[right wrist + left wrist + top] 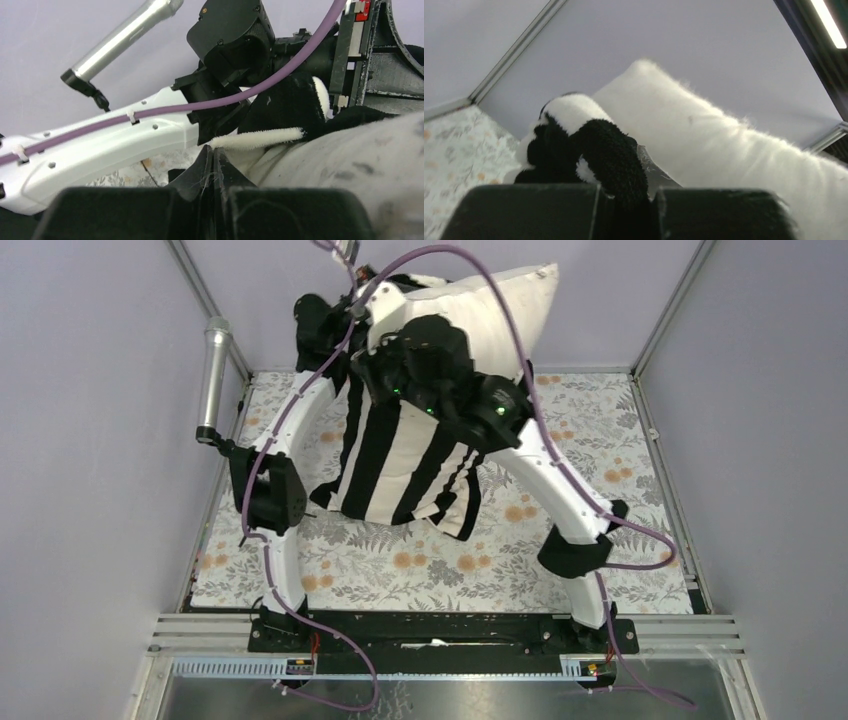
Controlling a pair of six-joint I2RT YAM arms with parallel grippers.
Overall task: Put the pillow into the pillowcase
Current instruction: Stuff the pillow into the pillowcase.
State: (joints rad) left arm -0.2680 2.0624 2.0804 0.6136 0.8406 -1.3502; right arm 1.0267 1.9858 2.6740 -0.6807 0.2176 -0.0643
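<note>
Both arms are raised over the table [600, 450]. The pillowcase [400, 460] hangs from the left one at the far middle, with its stripes running downward. The pillow [500, 300] is partly inside it, and its bare end sticks out at the top, toward the far right. The left gripper [626, 197] is clamped on the pillowcase edge. The right gripper [212, 172] is closed with nothing between its fingers.

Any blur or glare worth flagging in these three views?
Top view: evenly lit, sharp. Left wrist view: a ceiling lamp glares top right, the pillow looks soft, the dark fingers are blurred. Right wrist view: the white arm is crisp, the pale cloth lower right out of focus.
</note>
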